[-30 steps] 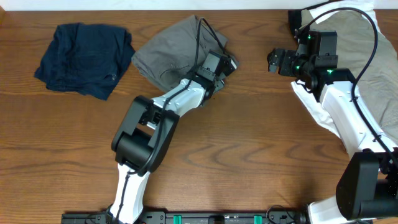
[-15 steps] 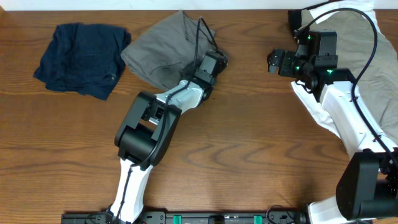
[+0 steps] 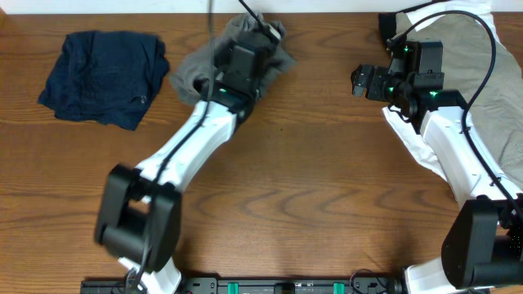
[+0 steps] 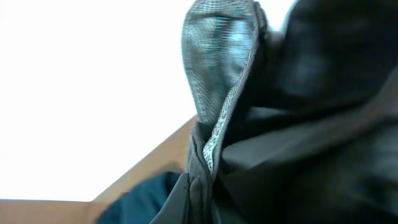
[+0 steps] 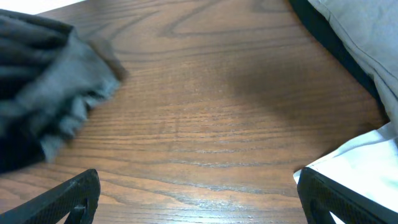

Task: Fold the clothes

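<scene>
Over the table [image 3: 310, 180], left claw [image 3: 261, 33] raised grey shorts [image 3: 189, 75].

Shorts [image 3: 189, 75] — mid-grey; inner waistband [image 4: 217, 68] pale, fine check. Second garment [image 3: 102, 73] navy. Right-hand pile [image 3: 498, 65] beige, white. Table [image 3: 327, 188] — brown wood grain.

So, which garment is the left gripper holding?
The mid-grey woven shorts, bunched in the left gripper; the crumpled navy cloth garment lies apart.

White-shelled arms [image 3: 458, 151] with black joints [image 3: 478, 245], black cables [image 3: 495, 41], green lights [image 3: 426, 95].
</scene>
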